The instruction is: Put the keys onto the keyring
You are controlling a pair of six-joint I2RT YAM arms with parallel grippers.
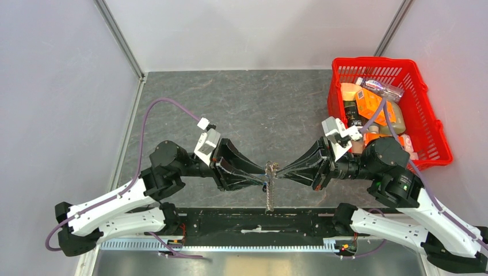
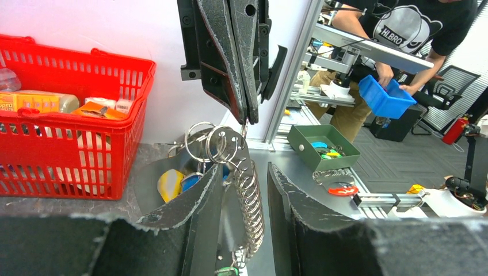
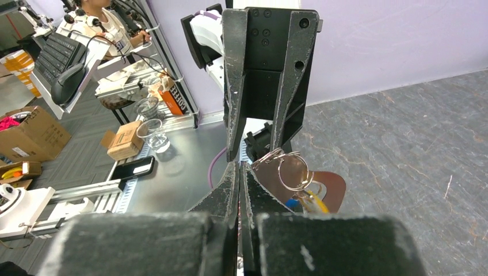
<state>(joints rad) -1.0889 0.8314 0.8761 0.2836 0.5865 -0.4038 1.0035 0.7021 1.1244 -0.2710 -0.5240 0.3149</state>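
Observation:
The keyring (image 1: 269, 190) hangs in mid-air between the two arms, its twisted chain dangling. In the left wrist view the chain (image 2: 251, 204) drops through the gap of my open left gripper (image 2: 246, 169), and the green tag (image 2: 228, 270) shows at the bottom. My right gripper (image 2: 247, 118) comes in from the right, shut on the ring cluster (image 2: 210, 144). The keys, with a yellow cap (image 2: 168, 185) and a blue cap (image 2: 190, 181), hang under the rings, partly hidden behind my left finger. The right wrist view shows the right gripper (image 3: 239, 165) pressed shut beside the rings (image 3: 292, 170) and keys (image 3: 313, 202).
A red basket (image 1: 429, 129) of bottles and packets stands at the back right, close behind the right arm; the left wrist view also shows this basket (image 2: 129, 123). A black rail (image 1: 230, 221) runs along the near edge between the arm bases.

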